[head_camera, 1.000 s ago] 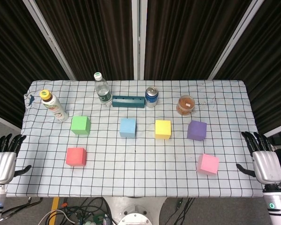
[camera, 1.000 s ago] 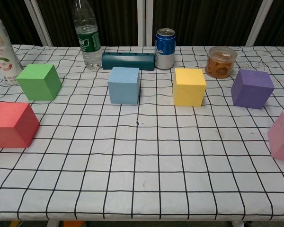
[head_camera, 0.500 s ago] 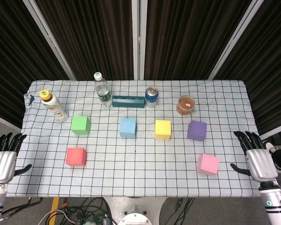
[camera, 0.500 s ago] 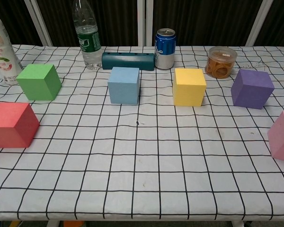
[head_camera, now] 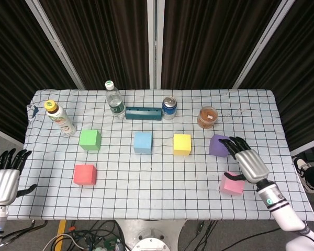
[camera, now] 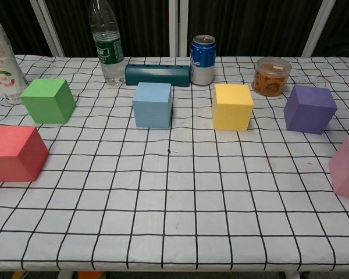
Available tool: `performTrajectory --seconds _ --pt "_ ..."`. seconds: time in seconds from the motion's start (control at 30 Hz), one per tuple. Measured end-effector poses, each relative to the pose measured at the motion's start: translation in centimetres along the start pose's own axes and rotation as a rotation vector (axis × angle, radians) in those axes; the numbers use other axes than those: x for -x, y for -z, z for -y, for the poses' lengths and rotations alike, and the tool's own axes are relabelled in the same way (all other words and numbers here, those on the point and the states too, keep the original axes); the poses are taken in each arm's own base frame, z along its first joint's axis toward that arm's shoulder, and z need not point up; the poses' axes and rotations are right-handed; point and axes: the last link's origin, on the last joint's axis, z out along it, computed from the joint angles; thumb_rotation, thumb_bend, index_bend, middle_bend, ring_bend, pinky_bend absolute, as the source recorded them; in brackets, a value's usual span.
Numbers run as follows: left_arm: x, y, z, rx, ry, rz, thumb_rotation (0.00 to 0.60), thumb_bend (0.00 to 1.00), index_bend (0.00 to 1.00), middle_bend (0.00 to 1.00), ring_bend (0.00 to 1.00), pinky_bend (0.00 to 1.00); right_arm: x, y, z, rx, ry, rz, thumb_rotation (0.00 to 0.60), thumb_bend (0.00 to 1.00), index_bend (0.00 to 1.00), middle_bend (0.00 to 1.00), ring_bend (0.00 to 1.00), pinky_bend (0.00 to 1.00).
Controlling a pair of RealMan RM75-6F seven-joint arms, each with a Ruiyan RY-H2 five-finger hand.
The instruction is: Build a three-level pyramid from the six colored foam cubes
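Note:
Six foam cubes lie apart on the checked tablecloth [head_camera: 162,180]: green [head_camera: 90,139], red [head_camera: 85,174], light blue [head_camera: 143,142], yellow [head_camera: 181,144], purple [head_camera: 217,146] and pink [head_camera: 231,184]. My right hand [head_camera: 247,163] hovers open over the table between the purple and pink cubes, fingers spread toward the purple one, holding nothing. My left hand [head_camera: 3,178] hangs open beyond the table's left edge, away from every cube. The chest view shows the green [camera: 47,100], red [camera: 15,153], blue [camera: 153,104], yellow [camera: 232,106], purple [camera: 309,108] and pink [camera: 346,167] cubes.
Along the back stand a juice bottle [head_camera: 60,118], a water bottle [head_camera: 114,100], a dark teal block [head_camera: 144,113], a blue can [head_camera: 169,107] and a round jar [head_camera: 208,116].
My right hand has swung in from beyond the table's right edge to above the purple and pink cubes. The left hand and all cubes stay put.

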Motion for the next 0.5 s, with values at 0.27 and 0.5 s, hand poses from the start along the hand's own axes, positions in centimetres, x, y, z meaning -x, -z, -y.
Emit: performTrajectory --seconds 0.27,0.5 --pt "-0.1 0.0 0.1 0.0 0.005 0.006 0.6 0.0 0.13 0.1 0.0 0.0 1.6 -7.2 2.4 -0.069 -0.017 0.099 0.6 0.11 0.0 0.12 0.0 0.01" --pt "-0.4 -0.2 0.0 0.005 0.005 0.003 0.6 0.0 0.13 0.1 0.0 0.0 2.8 -11.6 3.7 -0.068 -0.079 0.133 0.6 0.13 0.0 0.14 0.0 0.01"
